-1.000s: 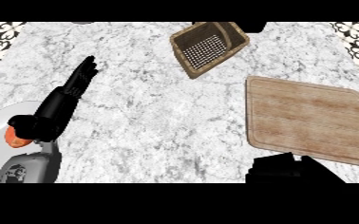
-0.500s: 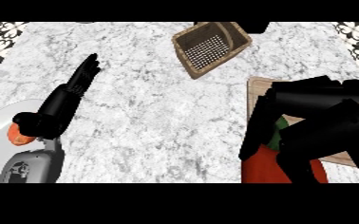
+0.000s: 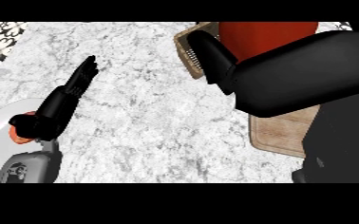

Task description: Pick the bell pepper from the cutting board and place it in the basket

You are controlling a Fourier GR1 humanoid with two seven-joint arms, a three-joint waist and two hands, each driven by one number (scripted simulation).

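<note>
My right hand (image 3: 280, 76) fills the upper right of the head view, its fingers curled round a red bell pepper (image 3: 266, 35). The pepper is held up close to the camera, in front of the brown wicker basket (image 3: 188, 47), of which only the left edge shows. The wooden cutting board (image 3: 277, 135) lies at the right, mostly hidden behind the hand and forearm. My left hand (image 3: 70, 90) rests open at the left, fingers straight and pointing up.
A white marble counter (image 3: 154, 114) spreads across the middle. A dark patterned strip (image 3: 10, 33) runs along the far left edge. My left forearm (image 3: 28, 166) comes in at the lower left corner.
My right hand has risen from the cutting board with the bell pepper and moved up toward the basket, now covering most of it. The left hand has stayed still.
</note>
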